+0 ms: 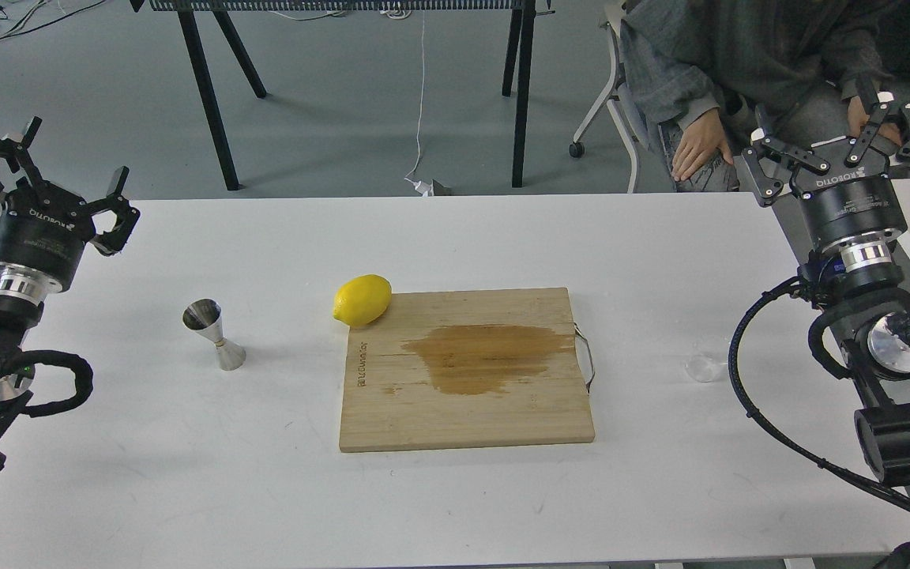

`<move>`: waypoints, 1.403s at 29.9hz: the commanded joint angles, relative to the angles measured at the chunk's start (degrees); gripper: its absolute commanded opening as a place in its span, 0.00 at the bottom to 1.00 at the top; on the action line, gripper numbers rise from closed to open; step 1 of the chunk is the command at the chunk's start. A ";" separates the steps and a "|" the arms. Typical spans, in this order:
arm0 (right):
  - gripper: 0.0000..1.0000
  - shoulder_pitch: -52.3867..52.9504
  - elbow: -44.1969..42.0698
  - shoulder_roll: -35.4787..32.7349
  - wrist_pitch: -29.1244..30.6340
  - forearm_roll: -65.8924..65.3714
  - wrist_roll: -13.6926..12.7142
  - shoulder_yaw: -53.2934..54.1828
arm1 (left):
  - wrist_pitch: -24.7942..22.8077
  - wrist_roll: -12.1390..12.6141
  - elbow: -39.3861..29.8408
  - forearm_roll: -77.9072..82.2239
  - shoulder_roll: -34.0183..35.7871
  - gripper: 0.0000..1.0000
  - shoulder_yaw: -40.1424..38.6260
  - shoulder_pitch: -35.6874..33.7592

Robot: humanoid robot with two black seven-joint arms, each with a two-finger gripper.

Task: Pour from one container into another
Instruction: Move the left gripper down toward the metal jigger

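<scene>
Between my grippers: wooden cutting board (467, 369) with dark wet stain (486, 357); lemon (362, 300) touching its far-left corner; white table (186, 458).

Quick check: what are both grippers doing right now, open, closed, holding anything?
Left gripper: open, holding nothing.
Right gripper: open, holding nothing.

Both arms are hanging raised at the sides, left gripper (52, 170) and right gripper (834, 134) spreading fingers wide, holding nothing.

White table (147, 474) with jigger (214, 334), cutting board (467, 411), glass cup (704, 368).
</scene>
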 commanded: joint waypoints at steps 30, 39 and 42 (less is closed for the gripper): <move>0.99 -0.13 0.38 -0.09 0.00 0.06 0.00 0.47 | 0.00 0.00 0.27 29.06 9.38 1.00 -0.98 -8.99; 0.99 -0.31 0.64 -0.71 0.00 0.15 -0.09 0.38 | 0.00 0.00 -11.85 52.98 14.39 1.00 0.42 -9.09; 0.99 -0.31 0.64 -0.71 0.00 0.15 -0.09 0.38 | 0.00 0.00 -15.02 61.24 16.32 1.00 2.70 -6.02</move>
